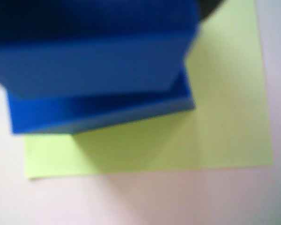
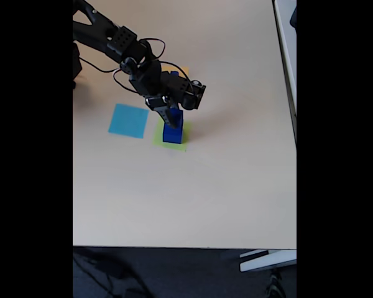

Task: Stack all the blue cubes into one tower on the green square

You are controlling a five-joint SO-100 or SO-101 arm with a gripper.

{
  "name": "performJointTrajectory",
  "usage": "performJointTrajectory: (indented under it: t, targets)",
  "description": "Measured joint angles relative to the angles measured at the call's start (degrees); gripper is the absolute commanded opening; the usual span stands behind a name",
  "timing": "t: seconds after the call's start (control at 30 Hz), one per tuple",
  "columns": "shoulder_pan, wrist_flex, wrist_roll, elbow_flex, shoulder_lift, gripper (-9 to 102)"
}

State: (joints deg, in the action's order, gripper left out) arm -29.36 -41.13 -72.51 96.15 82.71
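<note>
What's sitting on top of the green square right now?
One blue cube on the green square, another over it, at the claw. The claw covers the upper cube's top.

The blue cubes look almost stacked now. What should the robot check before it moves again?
1. Bottom blue cube sits on the green square: ok.
2. Second cube sits on top of it: cannot tell, the gripper is still at it.
3. Edges lined up: not ok, top one looks turned in the wrist view.
4. Gripper let go: cannot tell.
5. Other cubes ready to fetch: cannot tell.
6. Light-blue square stays free: ok.
</note>
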Motion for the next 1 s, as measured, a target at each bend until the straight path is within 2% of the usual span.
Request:
performJointTrajectory:
  t: [1.0]
  targets:
    - [0.00, 1.41, 9.23, 0.00, 0.00, 7]
